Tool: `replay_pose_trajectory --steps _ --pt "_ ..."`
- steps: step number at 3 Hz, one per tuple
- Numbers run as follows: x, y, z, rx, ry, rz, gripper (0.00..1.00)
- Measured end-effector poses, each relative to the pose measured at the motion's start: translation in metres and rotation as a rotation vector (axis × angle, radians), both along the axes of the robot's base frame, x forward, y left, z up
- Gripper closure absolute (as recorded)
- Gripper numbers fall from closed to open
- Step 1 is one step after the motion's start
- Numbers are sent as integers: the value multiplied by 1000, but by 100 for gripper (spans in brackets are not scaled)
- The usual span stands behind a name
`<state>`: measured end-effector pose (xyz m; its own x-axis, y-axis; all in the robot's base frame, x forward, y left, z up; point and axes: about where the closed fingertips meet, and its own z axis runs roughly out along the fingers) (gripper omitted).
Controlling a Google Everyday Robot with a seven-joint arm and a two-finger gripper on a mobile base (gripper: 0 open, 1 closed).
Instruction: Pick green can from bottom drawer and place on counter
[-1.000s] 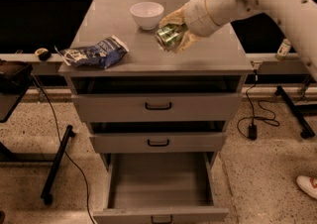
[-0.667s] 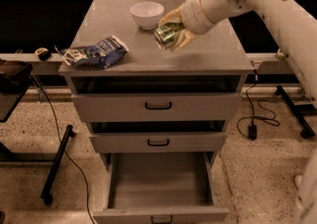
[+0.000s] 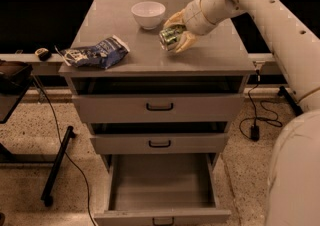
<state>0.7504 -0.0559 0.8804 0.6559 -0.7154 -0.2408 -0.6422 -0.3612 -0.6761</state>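
Camera view: the pale two-finger gripper (image 3: 176,35) clamps the small green drink can (image 3: 170,37) over the flat grey counter (image 3: 215,57), just right of a white bowl (image 3: 148,14). A crinkled blue snack bag (image 3: 95,52) lies left; the grey bottom drawer (image 3: 160,182) stands open.

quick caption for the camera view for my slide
Robot gripper shut on the green can over the counter, beside the white bowl; bottom drawer open below.
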Motion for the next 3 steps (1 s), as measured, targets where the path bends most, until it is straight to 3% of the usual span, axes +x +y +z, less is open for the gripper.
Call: replay_pose_trajectory --steps 1,3 --pt "2 -1 -2 0 6 -9 85" --pt "2 -1 -2 0 6 -9 39"
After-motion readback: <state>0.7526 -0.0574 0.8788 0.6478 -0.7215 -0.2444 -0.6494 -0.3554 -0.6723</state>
